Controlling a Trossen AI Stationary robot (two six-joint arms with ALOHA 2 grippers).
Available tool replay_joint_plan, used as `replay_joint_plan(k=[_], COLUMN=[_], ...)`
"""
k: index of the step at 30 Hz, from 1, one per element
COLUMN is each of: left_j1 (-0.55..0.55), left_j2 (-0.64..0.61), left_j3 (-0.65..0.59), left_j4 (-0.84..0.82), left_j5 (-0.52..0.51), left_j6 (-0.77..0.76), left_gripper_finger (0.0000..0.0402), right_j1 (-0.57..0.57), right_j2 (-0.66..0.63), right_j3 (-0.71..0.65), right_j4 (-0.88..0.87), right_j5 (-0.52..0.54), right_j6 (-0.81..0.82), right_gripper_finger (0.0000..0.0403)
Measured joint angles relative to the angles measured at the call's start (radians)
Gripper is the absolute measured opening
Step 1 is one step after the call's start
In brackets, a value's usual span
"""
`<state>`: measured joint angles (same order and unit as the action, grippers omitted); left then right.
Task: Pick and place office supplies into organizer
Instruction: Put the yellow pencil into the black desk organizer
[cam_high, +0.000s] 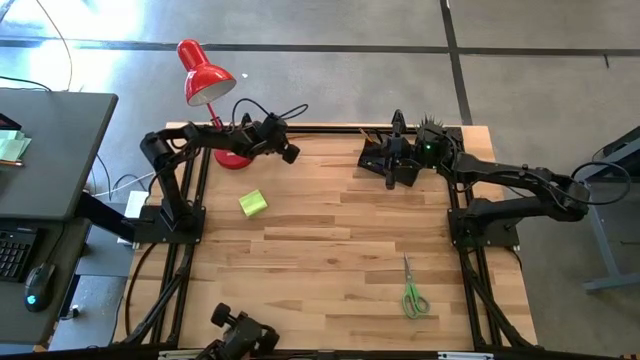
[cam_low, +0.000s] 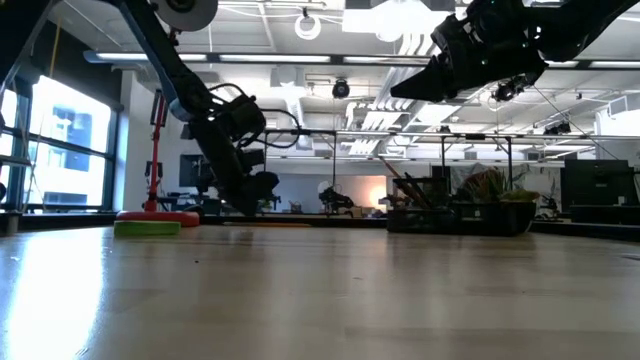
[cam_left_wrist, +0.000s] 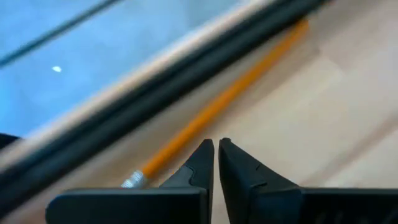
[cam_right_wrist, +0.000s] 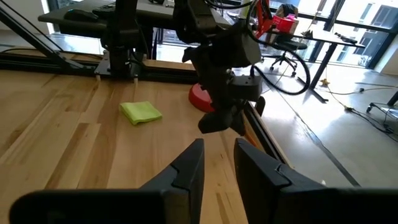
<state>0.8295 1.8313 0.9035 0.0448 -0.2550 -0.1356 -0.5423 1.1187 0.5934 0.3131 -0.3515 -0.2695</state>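
**What we cannot see well**

The orange pencil (cam_left_wrist: 217, 106) looks blurry, and its tip is hard to make out near the black rail. The right arm hides much of the organizer (cam_high: 385, 157) (what is inside is too small to tell). The scissors (cam_high: 412, 290) look tiny.

Open-plan lab: exposed ceiling ducts (cam_low: 330, 95), desks (cam_right_wrist: 311, 38), office chairs (cam_right_wrist: 289, 59)

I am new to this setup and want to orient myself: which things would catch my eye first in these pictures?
The red desk lamp at the table's far left edge stands out most, with the left gripper low beside it, shut next to an orange pencil. A yellow-green sticky-note block lies left of centre, and green-handled scissors lie near the front right. The right gripper hangs above the black organizer.
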Motion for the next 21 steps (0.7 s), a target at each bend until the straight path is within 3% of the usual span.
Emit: replay_joint_plan(k=[4, 12, 21], left_j1=[0.007, 0.063, 0.067], left_j2=[-0.003, -0.003, 0.029], left_j3=[0.003, 0.099, 0.157], left_j4=[0.04, -0.163, -0.223], left_j5=[-0.033, 0.05, 0.071], left_j6=[0.0, -0.011, 0.009], left_gripper_finger=[0.0027, 0.0052, 0.0069], right_j1=[0.0, 0.0, 0.0], right_j2=[0.0, 0.0, 0.0], right_j3=[0.0, 0.0, 0.0], right_j4=[0.0, -0.022, -0.116], right_j5=[0.0, 0.0, 0.0], right_j6=[0.0, 0.054, 0.138], right_gripper_finger=[0.0078, 0.0078, 0.0078])
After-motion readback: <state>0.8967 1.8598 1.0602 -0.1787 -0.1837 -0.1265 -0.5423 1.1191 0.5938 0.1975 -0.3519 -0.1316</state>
